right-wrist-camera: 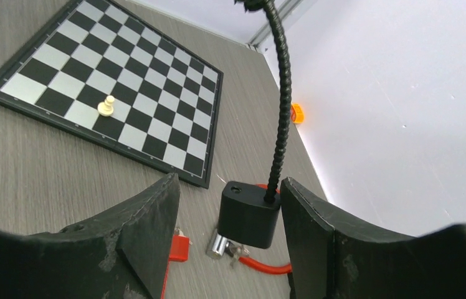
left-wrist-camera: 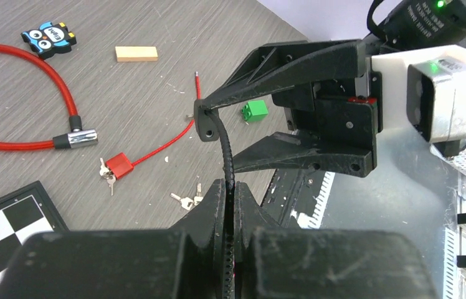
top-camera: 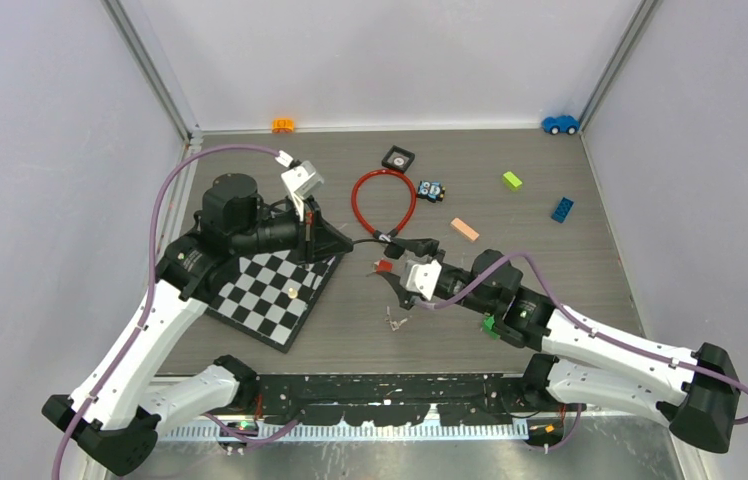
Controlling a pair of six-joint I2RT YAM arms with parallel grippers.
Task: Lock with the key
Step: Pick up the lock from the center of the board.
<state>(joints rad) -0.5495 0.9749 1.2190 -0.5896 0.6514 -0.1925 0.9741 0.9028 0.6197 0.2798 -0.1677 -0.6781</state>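
Right wrist: black lock head [right-wrist-camera: 249,213] between parted right fingers [right-wrist-camera: 140,240]; left fingers [left-wrist-camera: 207,215] clamp its ribbed cable [left-wrist-camera: 228,159]

Grey wood-grain table [top-camera: 470,160] enclosed by plain pale walls [top-camera: 400,60] with aluminium corner posts [top-camera: 150,65].

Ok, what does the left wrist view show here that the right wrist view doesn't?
Only left wrist: the owl sticker, wooden block, green brick and loose keys. Only right wrist: the white pawn and orange toy. Both: the black lock body, the black ribbed cable, the chessboard and red padlock.
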